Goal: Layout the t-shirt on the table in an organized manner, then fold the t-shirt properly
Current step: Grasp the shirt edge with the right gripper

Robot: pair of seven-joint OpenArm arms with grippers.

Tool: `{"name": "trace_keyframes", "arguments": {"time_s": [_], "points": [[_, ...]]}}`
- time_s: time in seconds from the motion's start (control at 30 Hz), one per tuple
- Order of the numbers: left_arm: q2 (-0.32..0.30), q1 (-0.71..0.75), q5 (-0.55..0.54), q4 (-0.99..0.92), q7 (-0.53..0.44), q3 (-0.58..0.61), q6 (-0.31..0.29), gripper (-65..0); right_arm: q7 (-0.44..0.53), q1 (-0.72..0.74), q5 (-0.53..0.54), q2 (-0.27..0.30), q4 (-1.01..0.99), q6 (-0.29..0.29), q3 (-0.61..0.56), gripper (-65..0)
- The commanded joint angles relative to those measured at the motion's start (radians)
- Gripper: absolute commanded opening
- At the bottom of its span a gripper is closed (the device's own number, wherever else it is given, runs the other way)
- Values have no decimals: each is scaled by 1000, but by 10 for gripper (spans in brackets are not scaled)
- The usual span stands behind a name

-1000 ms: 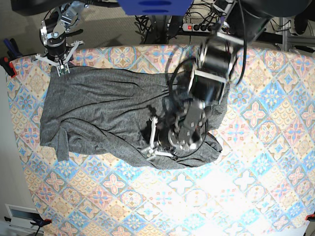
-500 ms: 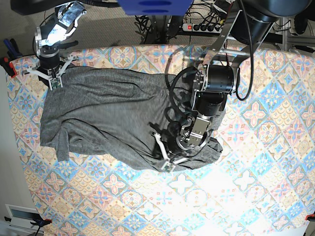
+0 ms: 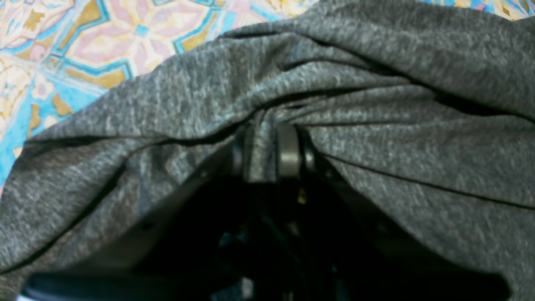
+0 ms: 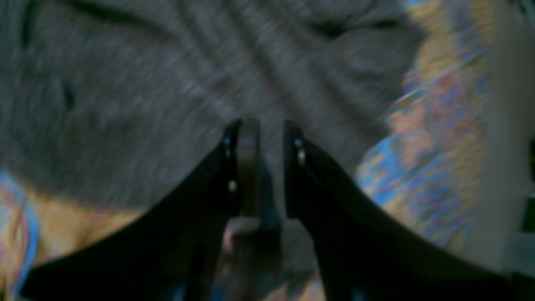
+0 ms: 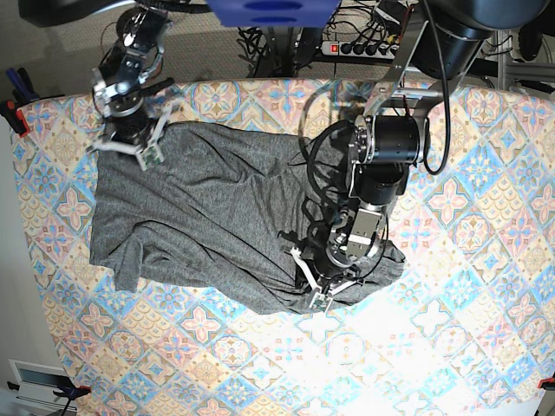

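Note:
The dark-grey t-shirt (image 5: pixel 208 208) lies rumpled across the left and middle of the patterned table (image 5: pixel 434 347). My left gripper (image 5: pixel 323 290) is at the shirt's near right hem. In the left wrist view the gripper (image 3: pixel 267 142) is shut on a gathered fold of the t-shirt (image 3: pixel 376 125), and creases fan out from the pinch. My right gripper (image 5: pixel 128 149) is moving well above the shirt's far left corner. The right wrist view is blurred: the jaws of the gripper (image 4: pixel 269 138) stand narrowly apart with grey t-shirt (image 4: pixel 146 83) cloth below them.
Beyond the table's far edge are a power strip (image 5: pixel 351 48), tangled cables and a blue object (image 5: pixel 269 10). Red clamps (image 5: pixel 12 117) grip the table's left edge. Bare patterned cloth (image 3: pixel 104 42) stretches right of and in front of the shirt.
The right gripper moved right and toward the near side above the far corner. The left gripper drew the hem nearer and to the right, and the whole shirt shifted right.

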Motion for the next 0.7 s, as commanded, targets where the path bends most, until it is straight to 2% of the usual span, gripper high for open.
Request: {"name": "trace_keyframes", "arguments": {"time_s": [0.0,0.07,0.2,0.47,0.57,0.67], "points": [[5,-10,7,8,25,1,10,-546,-11,-4,-18,10,6,-9,-12,-555],[6,-7,7,8,25,1,9,-546,-42,-19,-60,10,-27,-9,-32,-556],[6,-10,7,8,25,1,9,-546,-29,-54,-101,10,-106,-9,-35,-556],[-11,-13,7,8,25,1,9,-546,-26,-80,-104,10,-97,-9,160,-556],[-14,-13,7,8,25,1,9,-546,17,-80,-99,10,-46,-9,206,-559],[-12,-11,7,8,25,1,9,-546,104,-80,-99,10,33,-9,244,-585]]}}
